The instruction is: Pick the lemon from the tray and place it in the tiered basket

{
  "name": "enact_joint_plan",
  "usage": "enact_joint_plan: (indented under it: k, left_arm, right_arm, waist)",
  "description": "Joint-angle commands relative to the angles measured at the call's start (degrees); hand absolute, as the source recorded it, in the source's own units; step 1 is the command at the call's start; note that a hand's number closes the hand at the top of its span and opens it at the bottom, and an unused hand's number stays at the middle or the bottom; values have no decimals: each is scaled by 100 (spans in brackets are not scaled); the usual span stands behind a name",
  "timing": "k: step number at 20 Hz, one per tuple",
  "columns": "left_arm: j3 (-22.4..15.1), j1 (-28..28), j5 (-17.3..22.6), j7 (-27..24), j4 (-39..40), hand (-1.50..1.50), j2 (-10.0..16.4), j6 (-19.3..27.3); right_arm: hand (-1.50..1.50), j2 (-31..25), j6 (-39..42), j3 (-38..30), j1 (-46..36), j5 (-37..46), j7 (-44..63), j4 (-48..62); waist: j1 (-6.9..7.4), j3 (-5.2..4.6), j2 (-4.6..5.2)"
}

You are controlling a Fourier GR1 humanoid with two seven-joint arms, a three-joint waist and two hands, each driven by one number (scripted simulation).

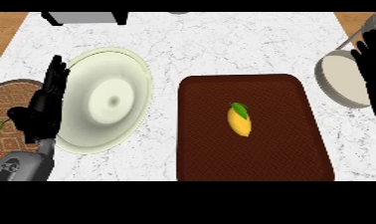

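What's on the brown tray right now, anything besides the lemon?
Only the lemon, with a green leaf at its far end, lying near the middle of the tray. Nothing covers it. Just the patch of tray under the lemon is hidden.

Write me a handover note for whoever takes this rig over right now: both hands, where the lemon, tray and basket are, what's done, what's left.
Left hand: open, fingers up, resting at the view's left edge beside the plate; holds nothing.
Right hand: open at the view's right edge, by the pale bowl; holds nothing.
Lemon: lies near the middle of the brown tray, leaf end away from the robot, no hand near it.
Done: nothing yet.
Left: pick up the lemon, probably with the left hand since it is on the basket's side, and place it in the basket.
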Motion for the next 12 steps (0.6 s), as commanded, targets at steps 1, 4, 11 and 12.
enact_joint_plan:
  k: [1, 4, 11, 12]
  left_arm:
    - [-159, 326, -108, -182, 131, 0, -336, -122]
    - [-543, 683, -203, 417, 75, 0, -460, 122]
    - [-909, 928, -208, 693, 305, 0, -849, 143]
    - [-868, 1048, -239, 595, 235, 0, -881, 226]
  right_arm:
    - [150, 4, -92, -29, -45, 335, -55, -241]
    - [150, 45, -2, 95, -165, 583, -910, -620]
    - [-150, 1482, -2389, -541, 341, 1007, -1160, -64]
    - [-150, 1525, -2117, -729, 668, 739, -1554, -241]
  waist:
    - [169, 76, 0]
    - [182, 80, -7]
    - [110, 89, 6]
    - [98, 88, -9]
